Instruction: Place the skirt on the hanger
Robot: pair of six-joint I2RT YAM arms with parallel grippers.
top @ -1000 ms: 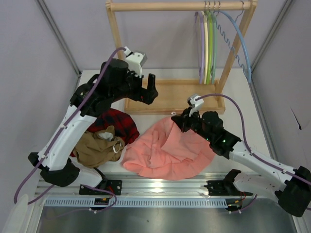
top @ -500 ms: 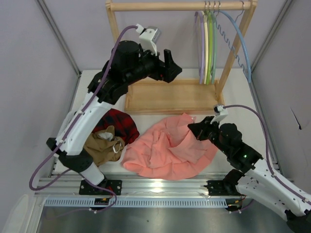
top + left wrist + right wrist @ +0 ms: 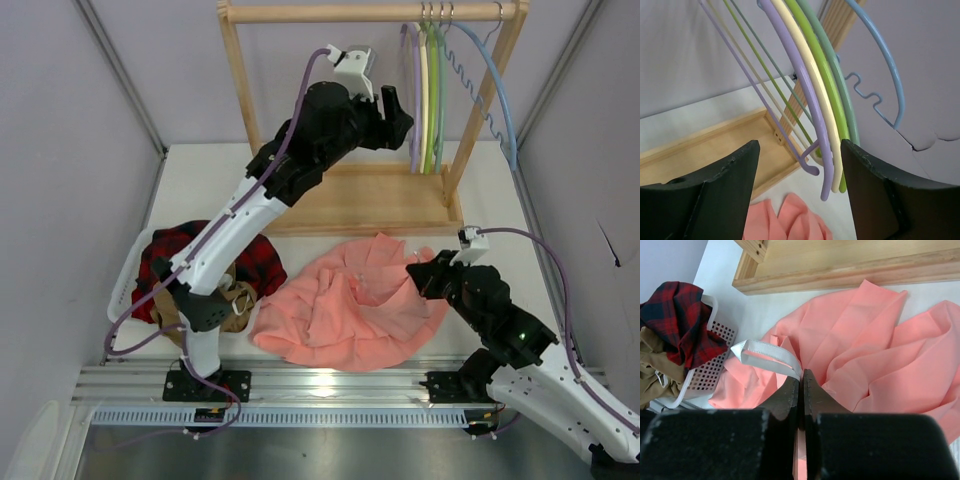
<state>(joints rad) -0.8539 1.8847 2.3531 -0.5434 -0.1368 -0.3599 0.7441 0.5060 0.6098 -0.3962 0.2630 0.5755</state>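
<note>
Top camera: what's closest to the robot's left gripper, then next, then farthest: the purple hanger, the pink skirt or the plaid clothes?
1. Purple hanger: on the rack, right beside the left gripper.
2. Pink skirt: down on the table, middle.
3. Plaid clothes: in the basket, far left.

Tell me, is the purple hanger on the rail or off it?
On the rail. The hanger hangs from the rail beside the other hangers.

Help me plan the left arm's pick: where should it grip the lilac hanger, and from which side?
Probably the thick arched body of the lilac hanger, low down, approached from the bare side away from the cream hanger crowding it. It hangs outermost there, and the left gripper faces it.
</note>
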